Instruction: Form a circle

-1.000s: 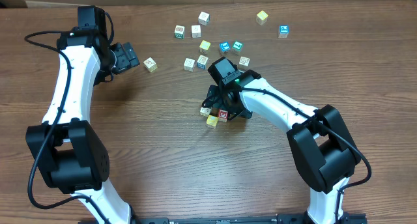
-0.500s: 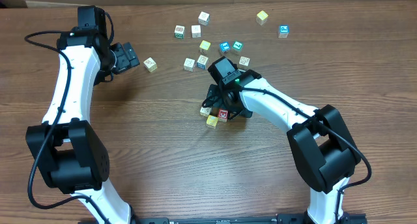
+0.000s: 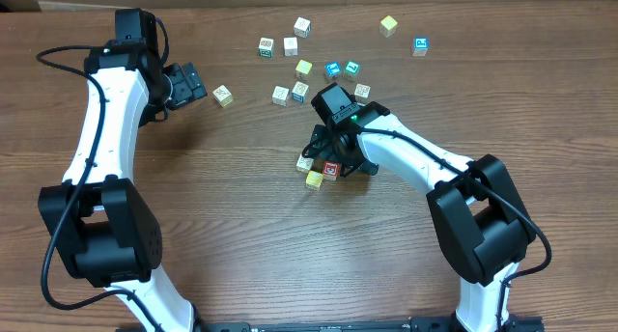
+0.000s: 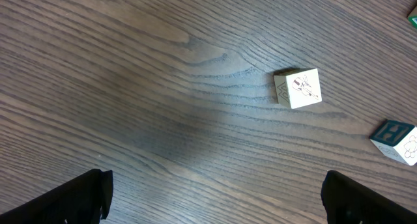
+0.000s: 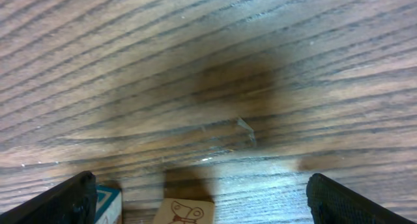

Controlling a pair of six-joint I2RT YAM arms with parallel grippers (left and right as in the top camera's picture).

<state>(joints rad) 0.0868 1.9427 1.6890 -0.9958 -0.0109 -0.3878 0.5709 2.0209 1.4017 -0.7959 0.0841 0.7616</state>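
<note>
Overhead, the right hand (image 3: 338, 151) is sitting almost exactly where it was a second ago. Its wrist is drifting a touch nearer to the robot's base, and its jaws are finishing their spread, now standing wide and holding nothing. The cubes beneath it are lying just as they were. I am reading this as a let-go after a nudge or a placement, not a fresh grab, so the ring is probably settling rather than losing a piece.

The circle (image 3: 317, 172) is resting on the counter (image 3: 241, 235), directly under the right hand's fingertips and spilling out toward the left arm's side of them. It is looking more like a tight huddle than a true ring. A whitish cube (image 3: 305, 163), a yellow cube (image 3: 315, 179) and a red-printed cube (image 3: 330, 169) are touching or nearly so, and any further member is hiding under the hand. In the right wrist view, the wide-set fingers (image 5: 65, 198) are framing a drawn-on cube (image 5: 184, 212) and a blue-edged cube (image 5: 108, 201) at the near edge, both too cropped to place in the ring.

The left hand (image 3: 190, 84) is hanging wide and empty, well apart from the circle, with a pale cube (image 3: 223, 96) just ahead of its fingers. The loose cubes (image 3: 304, 69) are lying scattered beyond the right hand's wrist, so much gathering is likely remaining.
</note>
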